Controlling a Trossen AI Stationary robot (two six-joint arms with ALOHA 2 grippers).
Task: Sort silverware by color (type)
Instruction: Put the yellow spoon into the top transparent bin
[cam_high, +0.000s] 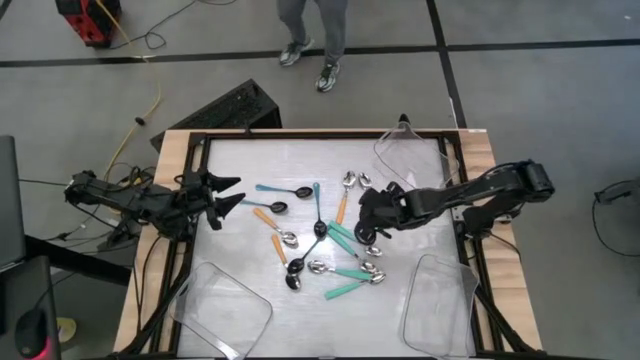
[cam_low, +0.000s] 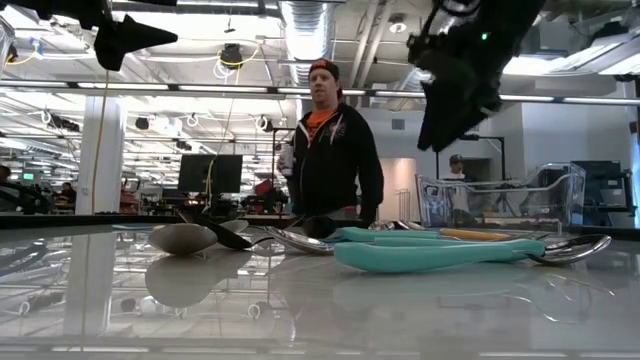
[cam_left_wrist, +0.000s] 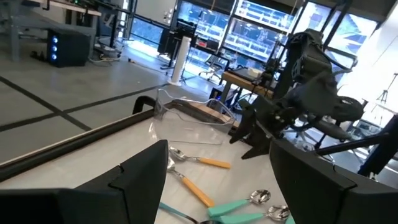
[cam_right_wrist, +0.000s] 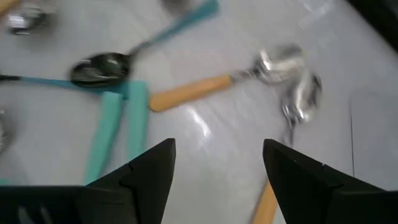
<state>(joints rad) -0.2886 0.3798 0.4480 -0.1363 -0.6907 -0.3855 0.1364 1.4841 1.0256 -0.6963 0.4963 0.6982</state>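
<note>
Your spoons (cam_high: 318, 240) lie scattered mid-table (cam_high: 230, 170) between clear trays (cam_high: 415, 150), both the left gripper (cam_high: 232, 194) and right gripper (cam_high: 366, 212) spread empty, a person (cam_low: 328, 150) standing behind.

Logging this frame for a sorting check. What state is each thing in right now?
Left end effector: open, empty, above the table's left side.
Right end effector: open, empty, over the spoon pile.
Spoons: loose, mixed, unsorted on the table.
Clear trays: all three empty.
</note>
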